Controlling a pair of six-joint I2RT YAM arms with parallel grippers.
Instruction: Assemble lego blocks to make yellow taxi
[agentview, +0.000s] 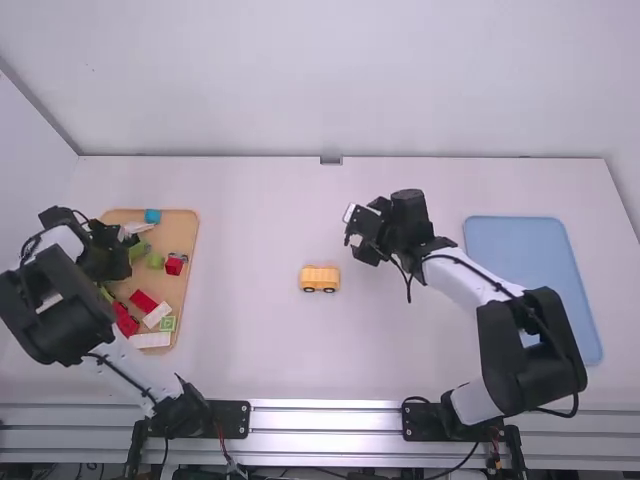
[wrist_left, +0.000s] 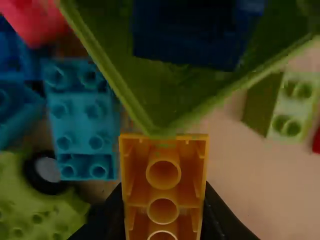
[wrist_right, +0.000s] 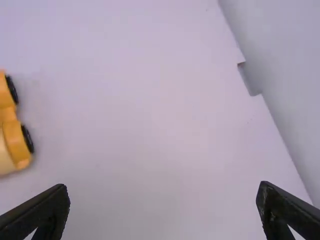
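The tan tray (agentview: 186, 228) lay at the left of the table, holding a loose mix of blocks: a blue brick (agentview: 152, 216) at its far edge, a red brick (agentview: 174, 266) near its right side, another red brick (agentview: 143, 301) just beside a white brick (agentview: 157, 316), a green square piece (agentview: 168, 324), and a long white brick (agentview: 150, 340) along the near end.

The left gripper (agentview: 108, 254) was over the tray's left side. Its fingers were closed around an orange-yellow brick (wrist_left: 164, 195), its hollow underside facing the wrist camera. In that view a large green piece (wrist_left: 117, 67) had a dark blue brick (wrist_left: 190, 37) within its walls, and a teal brick (wrist_left: 82, 120) sat near a black wheel (wrist_left: 32, 172).

The taxi's yellow wheeled body (agentview: 320, 274) stood on the table between the trays, well apart from both. The right gripper (agentview: 361, 234) hung near it, on its right and farther up the table, fingers spread wide with nothing between them. The blue tray (agentview: 515, 260) lay at the table's right, partly behind the right arm.
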